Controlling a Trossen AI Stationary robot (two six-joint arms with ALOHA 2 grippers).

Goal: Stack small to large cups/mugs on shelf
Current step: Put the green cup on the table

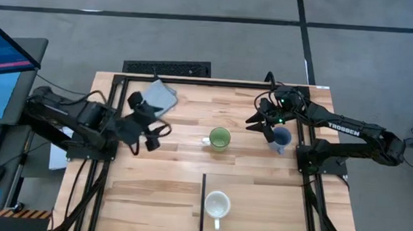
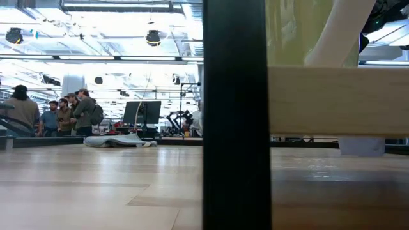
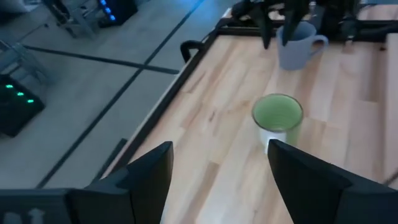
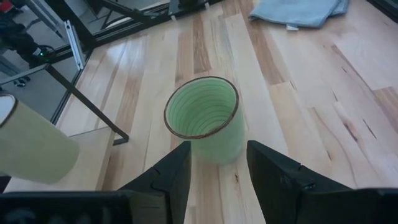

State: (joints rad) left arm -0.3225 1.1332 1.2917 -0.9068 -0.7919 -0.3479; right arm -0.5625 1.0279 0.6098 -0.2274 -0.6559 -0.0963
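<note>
The bright green mug stands upright on its base mid-table, also in the left wrist view and the right wrist view. The blue-grey mug stands right of it. The cream-white mug stands on the shelf at the near edge. My right gripper is open, hovering beside the blue-grey mug and facing the green one. My left gripper is open at the table's left, pointing at the green mug.
A grey folded cloth lies at the far left of the table. The shelf's dark strip runs along its left edge and blocks the middle of the low view. People stand in the room beyond.
</note>
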